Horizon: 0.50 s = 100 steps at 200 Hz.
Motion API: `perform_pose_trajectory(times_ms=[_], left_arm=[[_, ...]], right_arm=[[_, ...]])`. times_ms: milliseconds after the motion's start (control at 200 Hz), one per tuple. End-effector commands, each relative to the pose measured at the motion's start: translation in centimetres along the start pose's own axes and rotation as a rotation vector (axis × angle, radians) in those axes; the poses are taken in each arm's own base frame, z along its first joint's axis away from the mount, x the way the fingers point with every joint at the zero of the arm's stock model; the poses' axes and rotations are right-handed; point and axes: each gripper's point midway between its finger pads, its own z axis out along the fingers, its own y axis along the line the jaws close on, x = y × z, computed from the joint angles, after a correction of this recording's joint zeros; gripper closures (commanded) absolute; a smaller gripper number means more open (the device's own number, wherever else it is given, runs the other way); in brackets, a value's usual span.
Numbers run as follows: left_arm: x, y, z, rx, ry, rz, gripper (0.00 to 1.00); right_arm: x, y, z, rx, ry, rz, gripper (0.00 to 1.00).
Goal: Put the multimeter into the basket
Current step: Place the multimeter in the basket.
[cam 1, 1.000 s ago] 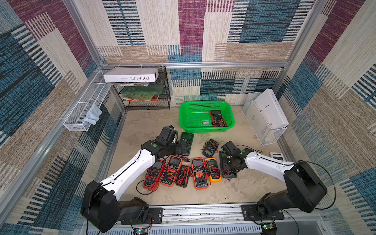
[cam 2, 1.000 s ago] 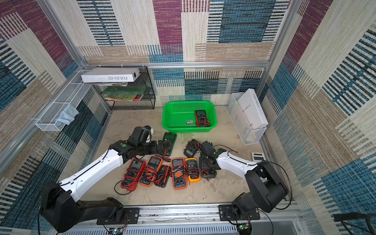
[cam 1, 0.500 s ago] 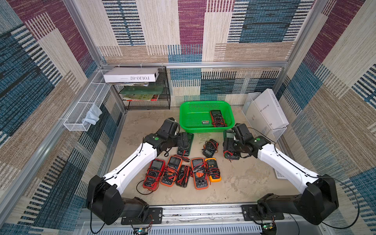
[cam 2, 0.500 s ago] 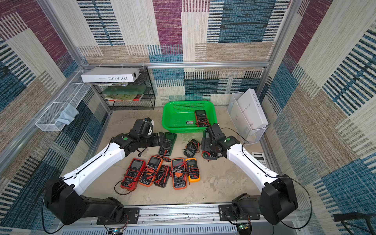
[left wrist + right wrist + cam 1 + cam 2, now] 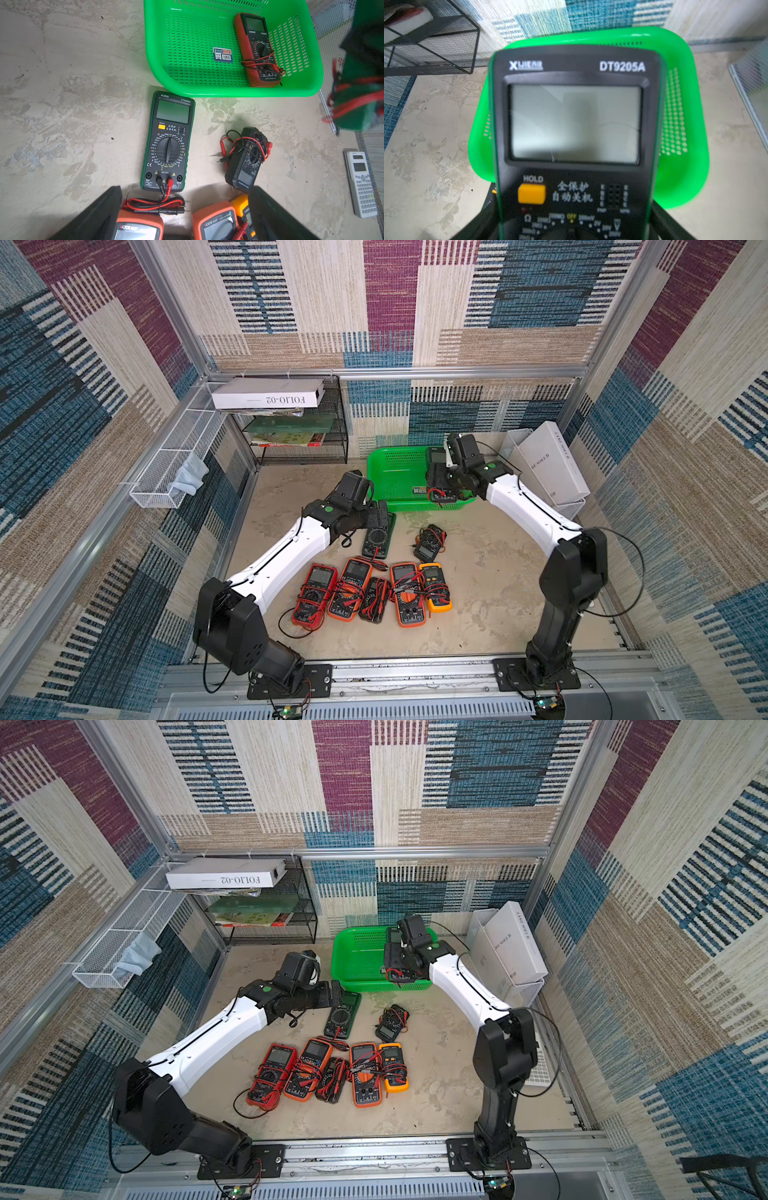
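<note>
The left hand (image 5: 379,515) has edged toward the middle of the desk (image 5: 490,597) and now hangs over the screen end of a green meter (image 5: 168,141), which lies flat just in front of the basket's (image 5: 371,472) front left corner. Its fingers (image 5: 93,218) stand wide apart and grip nothing.

The basket sits by the desk's far edge, right of centre. A red meter (image 5: 257,49) already lies in its right half.

The real change is on the right. A second ago the right hand (image 5: 444,484) was low at the right end of the row of meters near the desk's front. It has since lifted and swung toward the far edge, and now hangs over the basket's front right part, clamped on the multimeter (image 5: 575,124). The red leads are wound round the multimeter's lower body. The carry looks all but done; what seems left is to lower and let go, clear of the red meter.

The multimeter is in the air, and I cannot tell how far above the basket floor. Its long axis runs roughly from the desk's front edge to the far edge. The screen end leads toward the far edge, the middle of the body sits in the grip, and the face turns up toward the wrist camera.
</note>
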Motion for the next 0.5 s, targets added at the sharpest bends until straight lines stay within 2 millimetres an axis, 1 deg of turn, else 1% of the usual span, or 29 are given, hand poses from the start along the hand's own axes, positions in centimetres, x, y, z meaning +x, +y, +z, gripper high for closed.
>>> perform_pose_trajectory(times_ms=[0,100,235,351,426,496], left_arm=[[0.2,0.4,0.0,-0.012,0.004,0.01,0.01],[0.4,0.5,0.0,-0.015,0.007,0.009,0.01],[0.5,0.5,0.0,-0.011,0.011,0.008,0.01],[0.5,0.5,-0.2,-0.01,0.009,0.009,0.01],[0.4,0.5,-0.3,-0.009,0.007,0.012,0.01],[0.3,0.5,-0.3,-0.008,0.003,0.013,0.01]], right_arm=[[-2.7,1.1,2.1,-0.026,-0.052,-0.053,0.43],[-3.9,1.3,4.7,-0.032,-0.053,-0.066,0.43],[-4.3,1.2,8.3,-0.042,-0.039,-0.063,0.42],[-3.6,1.3,10.8,-0.065,-0.013,-0.053,0.42],[-2.6,1.6,12.1,-0.08,0.014,-0.051,0.42],[-1.5,1.5,13.1,-0.084,0.042,-0.043,0.42]])
